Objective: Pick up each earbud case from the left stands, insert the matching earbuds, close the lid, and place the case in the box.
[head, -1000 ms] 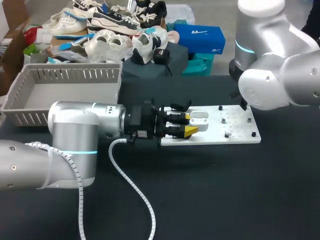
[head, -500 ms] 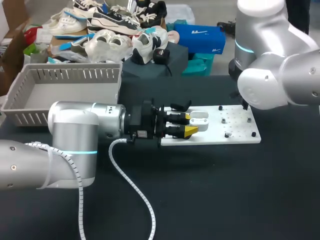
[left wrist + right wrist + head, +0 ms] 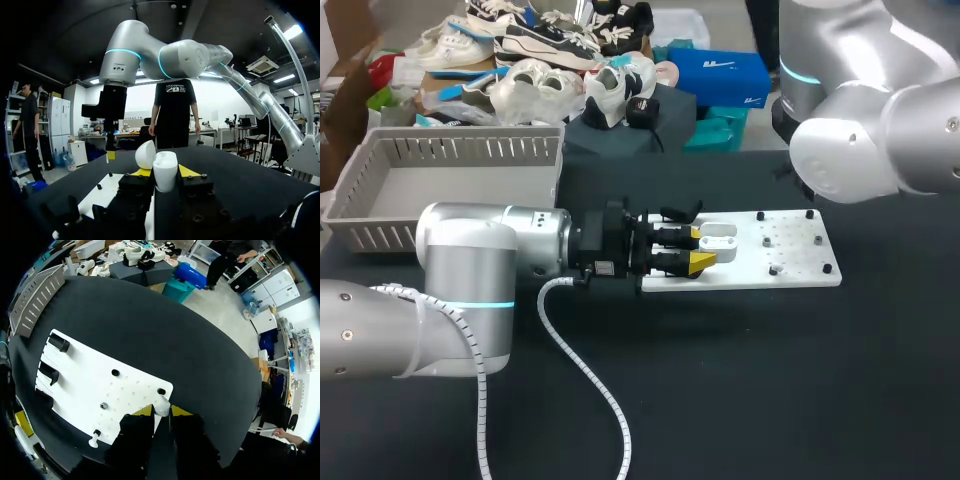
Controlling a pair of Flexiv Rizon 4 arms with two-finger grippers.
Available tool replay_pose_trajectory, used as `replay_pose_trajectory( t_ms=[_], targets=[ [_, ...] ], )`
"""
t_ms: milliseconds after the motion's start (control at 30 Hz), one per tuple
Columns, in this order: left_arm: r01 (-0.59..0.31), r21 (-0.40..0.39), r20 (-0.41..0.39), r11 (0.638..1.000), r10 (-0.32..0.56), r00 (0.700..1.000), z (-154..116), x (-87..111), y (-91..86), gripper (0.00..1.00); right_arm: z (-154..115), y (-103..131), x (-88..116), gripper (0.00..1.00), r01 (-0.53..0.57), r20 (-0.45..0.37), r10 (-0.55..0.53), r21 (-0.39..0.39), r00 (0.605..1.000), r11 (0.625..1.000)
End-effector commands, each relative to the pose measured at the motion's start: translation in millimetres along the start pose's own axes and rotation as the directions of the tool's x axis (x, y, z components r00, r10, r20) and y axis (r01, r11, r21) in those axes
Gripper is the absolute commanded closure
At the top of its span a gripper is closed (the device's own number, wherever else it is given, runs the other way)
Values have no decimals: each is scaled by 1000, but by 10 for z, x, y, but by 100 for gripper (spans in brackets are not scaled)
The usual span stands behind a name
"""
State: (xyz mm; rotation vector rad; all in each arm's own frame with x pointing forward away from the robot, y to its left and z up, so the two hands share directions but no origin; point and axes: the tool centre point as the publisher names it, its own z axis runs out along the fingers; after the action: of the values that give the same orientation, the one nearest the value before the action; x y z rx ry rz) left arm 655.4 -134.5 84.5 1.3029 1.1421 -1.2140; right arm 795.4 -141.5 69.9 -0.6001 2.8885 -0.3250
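Your left pincer (image 3: 164, 171) grasping white plastic earbud case (image 3: 165, 176), lid open, upright in its grip. Your right pincer (image 3: 162, 410) clenched on small white earbud (image 3: 162, 404), white perforated board (image 3: 100, 385) just beneath, black tabletop (image 3: 150, 330) ahead.

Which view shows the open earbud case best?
The left wrist view: the earbud case stands between the fingers of the left hand, lid open, close up. The head view shows it small, from above, at the yellow tips. In the right wrist view I cannot make it out.
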Motion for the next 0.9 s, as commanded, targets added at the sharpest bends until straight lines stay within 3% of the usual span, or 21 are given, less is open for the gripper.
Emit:
replay_pose_trajectory(
  t_ms=[33, 233, 500, 900],
  targets=[
    [-1, -3, 0, 1000, 1, 1000, 7, 7, -3, 100, -445, 94, 317, 100, -2, 52, 0, 39, 999, 999],
    [-1, -3, 0, 1000, 1, 1000, 7, 7, -3, 100, -916, 319, 454, 100, 1, 49, -4, 71, 999, 997],
    [-1, -3, 0, 1000, 1, 1000, 7, 7, -3, 100, -1337, 769, 538, 100, -3, 70, -2, 73, 998, 997],
    [-1, -3, 0, 1000, 1, 1000, 7, 7, -3, 100, -1423, 1427, 596, 100, -21, 44, 20, 28, 999, 999]
  ],
)
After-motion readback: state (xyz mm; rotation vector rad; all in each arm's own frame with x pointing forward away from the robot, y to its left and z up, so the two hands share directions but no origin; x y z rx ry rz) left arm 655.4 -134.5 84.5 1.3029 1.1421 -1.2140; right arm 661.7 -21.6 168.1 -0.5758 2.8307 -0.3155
